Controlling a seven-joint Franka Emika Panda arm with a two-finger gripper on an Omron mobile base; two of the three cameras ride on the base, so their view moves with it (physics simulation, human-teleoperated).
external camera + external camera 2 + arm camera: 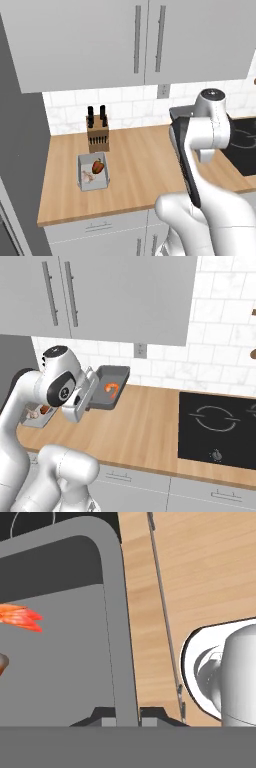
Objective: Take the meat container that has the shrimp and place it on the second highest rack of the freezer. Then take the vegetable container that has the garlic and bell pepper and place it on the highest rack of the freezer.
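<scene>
meat container rim clamped between closed gripper fingertips.

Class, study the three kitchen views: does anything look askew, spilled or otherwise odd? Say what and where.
The dark meat tray is held in the air, roughly level, with the gripper shut on its rim. The shrimp stays in it. Beside the knife block, the vegetable tray sits flat on the counter.
</scene>
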